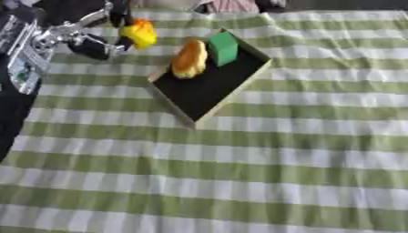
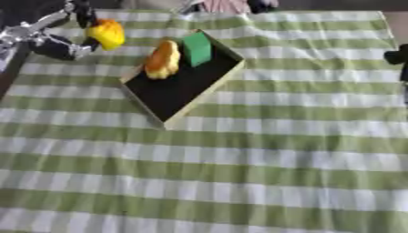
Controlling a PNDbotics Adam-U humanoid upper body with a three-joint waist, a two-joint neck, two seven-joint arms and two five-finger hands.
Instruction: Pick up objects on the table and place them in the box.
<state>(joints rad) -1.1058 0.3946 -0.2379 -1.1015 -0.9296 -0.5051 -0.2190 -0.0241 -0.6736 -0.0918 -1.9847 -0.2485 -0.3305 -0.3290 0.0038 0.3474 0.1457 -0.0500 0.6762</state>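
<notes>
Tablecloth (image 1: pixel 239 173); right hand (image 2: pixel 396 57) right-eye view only.

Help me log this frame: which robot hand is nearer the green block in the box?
Left. The left robot hand, curled round a yellow object, is just beyond the box's left side, near the green block. The right robot hand sits at the picture's right edge, far off.

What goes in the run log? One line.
left hand: holds yellow toy beside box | box: bread, green block

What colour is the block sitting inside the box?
Green. The block stands in the box beside an orange thing; the left eye view shows it best.
</notes>
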